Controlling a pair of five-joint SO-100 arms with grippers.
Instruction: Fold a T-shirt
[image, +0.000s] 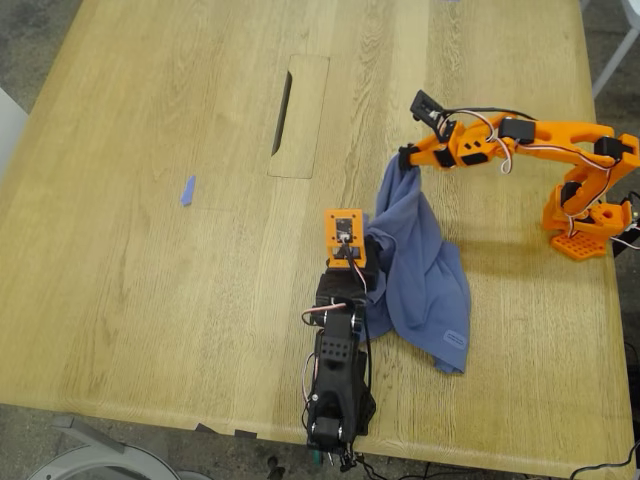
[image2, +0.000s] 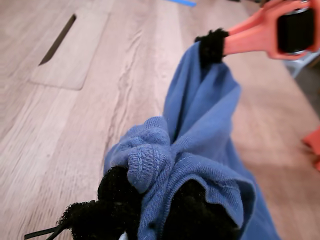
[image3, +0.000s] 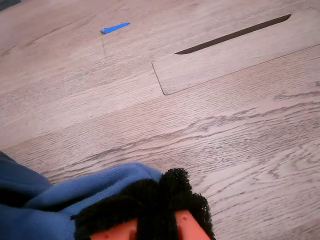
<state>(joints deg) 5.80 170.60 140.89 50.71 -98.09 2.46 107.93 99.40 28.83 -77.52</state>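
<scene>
The slate-blue T-shirt (image: 425, 270) is bunched and lifted between the two arms, and its lower part lies crumpled on the wooden table (image: 150, 280). My first gripper (image: 365, 247), on the black arm at the near edge, is shut on a wad of cloth (image2: 150, 160) between its black padded jaws (image2: 150, 207). My second gripper (image: 407, 158), on the orange arm at the exterior view's right, is shut on another bit of the T-shirt (image3: 75, 195) and holds it up higher. Its padded tips (image3: 165, 197) pinch the fabric. A small whitish print or label is visible on the T-shirt's lower part.
A small blue scrap (image: 187, 190) lies on the table toward the exterior view's left. A rectangular inset panel with a dark slot (image: 283, 98) sits behind the arms. The orange arm's base (image: 585, 225) stands near the table's edge at the exterior view's right.
</scene>
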